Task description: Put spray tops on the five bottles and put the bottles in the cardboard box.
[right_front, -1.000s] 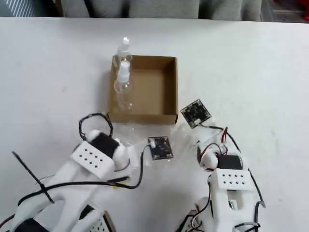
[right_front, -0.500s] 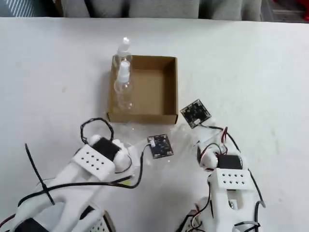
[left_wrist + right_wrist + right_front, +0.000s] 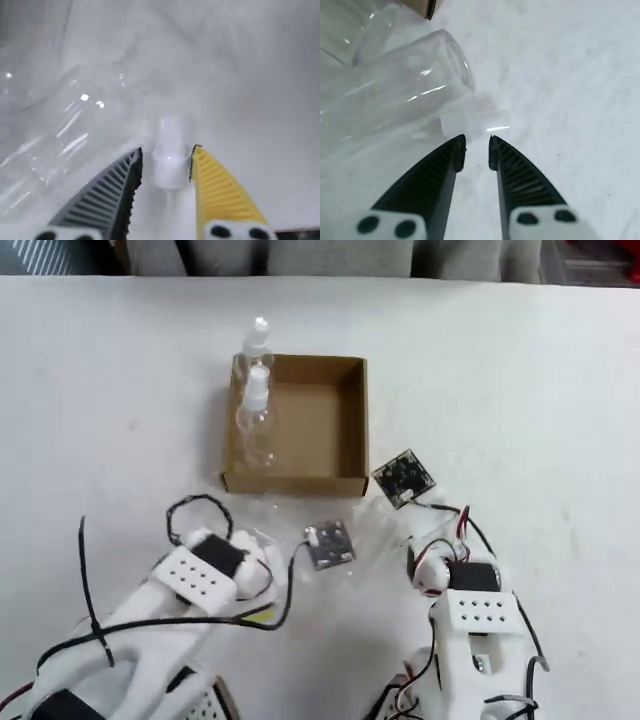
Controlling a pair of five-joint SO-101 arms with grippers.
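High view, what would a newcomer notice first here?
The brown cardboard box in the middle, with two clear spray-topped bottles at its left side. In front of it, the left pincer is open around a white spray top beside a clear bottle lying on the table.

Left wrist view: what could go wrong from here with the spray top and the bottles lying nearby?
The small white spray top at the left gripper looks smooth and round, so it might slip or tip out of a grasp. The clear plastic bottle ahead of the right gripper lies on its side on the white table; a nudge could probably roll it away.
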